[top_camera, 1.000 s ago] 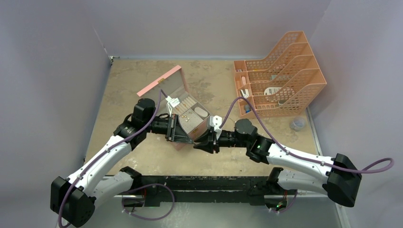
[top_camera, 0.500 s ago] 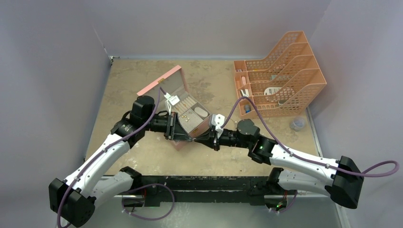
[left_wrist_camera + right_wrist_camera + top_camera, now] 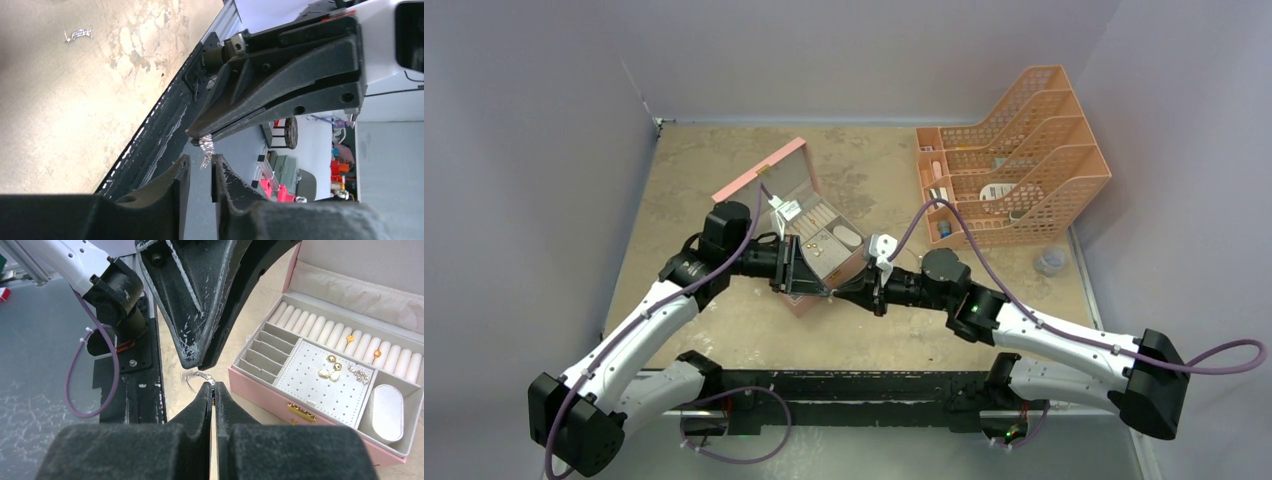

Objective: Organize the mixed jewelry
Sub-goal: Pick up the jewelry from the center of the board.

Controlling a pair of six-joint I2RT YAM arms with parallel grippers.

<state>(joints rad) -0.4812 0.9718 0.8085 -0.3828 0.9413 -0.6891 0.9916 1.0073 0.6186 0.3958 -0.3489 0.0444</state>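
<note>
two robot arms meet nose to nose above the near half of a mottled beige table (image 3: 724,330), inside a booth of plain pale lilac walls (image 3: 874,50). the right gripper (image 3: 212,387) has its jaws pressed together on the top of a silvery chain piece (image 3: 206,147), which dangles from the fingertips. the left gripper (image 3: 201,162) faces it with jaws narrowly apart, the chain's lower end hanging at the gap and not visibly pinched.

just beyond them stands an open pink box (image 3: 260,385) with grey lining, turned at an angle to the table's edges. small gold pieces (image 3: 332,360) sit on its perforated pad and among the ring rolls, with a silvery bit beside them. a second silvery scrap (image 3: 78,34) lies alone on the bare tabletop, well apart from the grippers.

at the far right corner an orange mesh file rack (image 3: 1024,200) holds small stationery items. a black rail (image 3: 854,385) runs along the near edge where the arms are bolted. past it the wrist views show a grey floor (image 3: 45,365) and blurred, cluttered shelving.
</note>
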